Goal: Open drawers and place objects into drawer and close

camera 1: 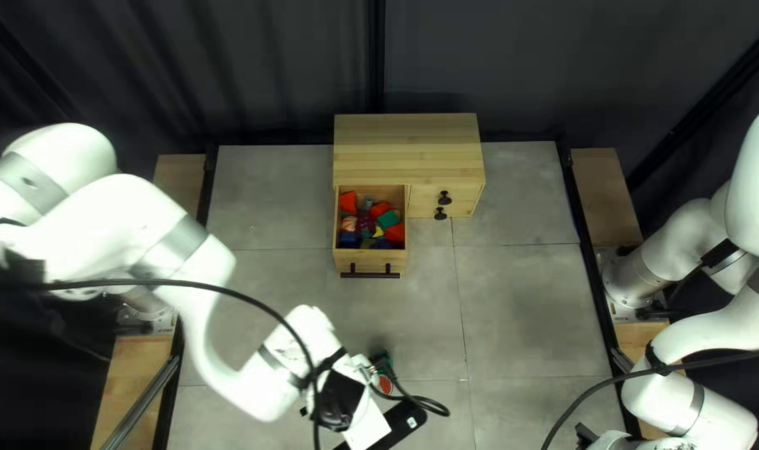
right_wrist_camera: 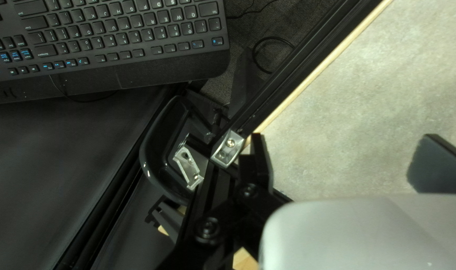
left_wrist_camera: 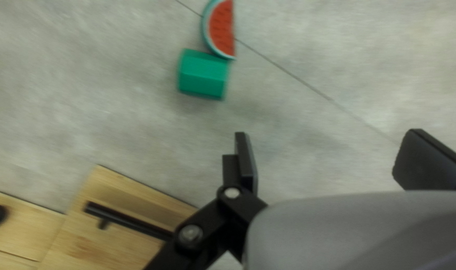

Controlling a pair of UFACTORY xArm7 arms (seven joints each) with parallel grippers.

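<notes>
Where the drawer [camera 1: 371, 257] stood: pulled out from the cabinet [camera 1: 406, 150], coloured blocks [camera 1: 389, 219] inside
Watermelon slice [left_wrist_camera: 221, 30]: lay on the counter [camera 1: 513, 317], beside the green block [left_wrist_camera: 203, 75]
Left hand [left_wrist_camera: 327, 134]: was released, holding nothing
Right hand [right_wrist_camera: 344, 136]: was released too, near the counter's edge
Drawer work: opening was done, filling probably well along; slice and green block remained outside, and closing was left

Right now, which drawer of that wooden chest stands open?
The drawer with the long bar handle, at the left of the chest in the top left view, pulled out with coloured toys inside. The drawers with round knobs are shut.
</notes>
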